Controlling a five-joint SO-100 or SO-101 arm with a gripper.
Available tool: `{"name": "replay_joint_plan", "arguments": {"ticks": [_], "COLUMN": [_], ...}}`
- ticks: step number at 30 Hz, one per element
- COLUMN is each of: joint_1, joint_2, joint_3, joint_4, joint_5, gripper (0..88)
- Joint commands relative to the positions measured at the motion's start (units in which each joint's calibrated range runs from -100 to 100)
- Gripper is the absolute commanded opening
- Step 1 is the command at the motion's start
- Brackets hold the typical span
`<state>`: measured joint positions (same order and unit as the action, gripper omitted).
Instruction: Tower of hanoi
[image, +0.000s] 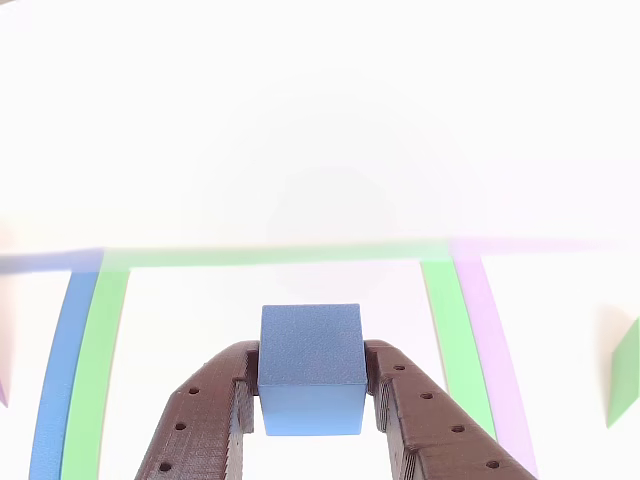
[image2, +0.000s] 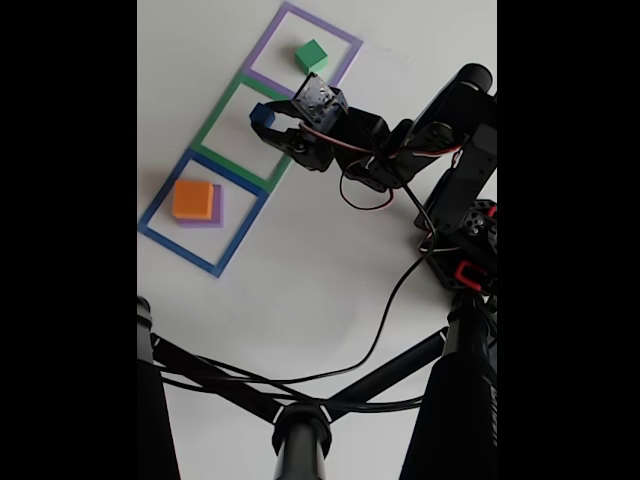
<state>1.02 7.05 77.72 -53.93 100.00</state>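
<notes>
My gripper (image: 310, 395) is shut on the small blue cube (image: 310, 368), dark fingers pressing its two sides. In the fixed view the gripper (image2: 266, 120) holds the blue cube (image2: 262, 115) above the green square outline (image2: 213, 122). The orange cube (image2: 193, 198) sits on the pale-purple slab (image2: 217, 208) inside the blue square outline (image2: 160, 203). The green cube (image2: 311, 54) rests inside the purple square outline (image2: 347, 42). Whether the blue cube touches the table cannot be told.
The arm's black body and red-black base (image2: 465, 200) stand at the right in the fixed view. A black tripod with cables (image2: 300, 425) crosses the lower part. In the other view, green (image: 445, 320), blue (image: 60, 370) and purple (image: 495, 340) lines run on the white table.
</notes>
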Motion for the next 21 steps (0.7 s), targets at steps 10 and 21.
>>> {"name": "replay_joint_plan", "arguments": {"ticks": [10, 21], "joint_1": [-0.4, -0.2], "joint_2": [11.0, 15.0], "joint_3": [-3.8, -5.7], "joint_4": [-11.7, -14.2], "joint_5": [0.0, 0.0], "gripper": [3.9, 14.8]}}
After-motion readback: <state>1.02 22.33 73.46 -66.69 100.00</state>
